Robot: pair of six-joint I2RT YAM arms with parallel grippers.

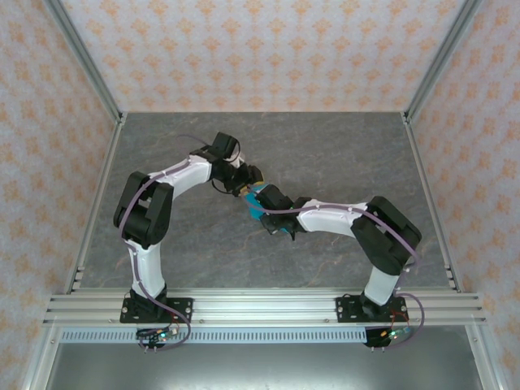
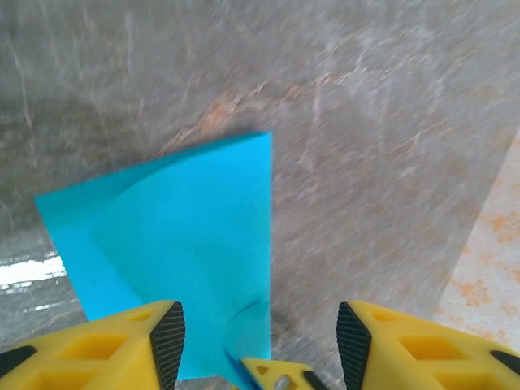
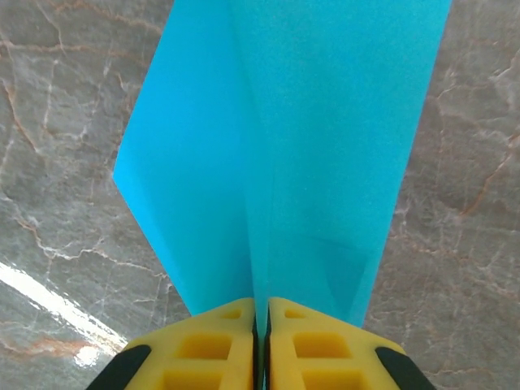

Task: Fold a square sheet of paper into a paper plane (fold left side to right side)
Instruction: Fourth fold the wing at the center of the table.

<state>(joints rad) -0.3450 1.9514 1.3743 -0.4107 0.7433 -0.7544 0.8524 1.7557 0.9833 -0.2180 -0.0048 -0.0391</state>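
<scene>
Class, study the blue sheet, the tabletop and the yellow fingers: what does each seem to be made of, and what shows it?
Blue sheet: thin matte paper, judging by its crisp creases and overlapping layers.
Tabletop: grey veined stone or a printed laminate, hard to tell; slightly glossy, given the bright glare streak.
Yellow fingers: probably moulded plastic, matte, with recessed pockets.

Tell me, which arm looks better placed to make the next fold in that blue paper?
Right, probably: the right claw is shut on the blue paper, while the left claw stands open over it, gripping nothing.
</scene>
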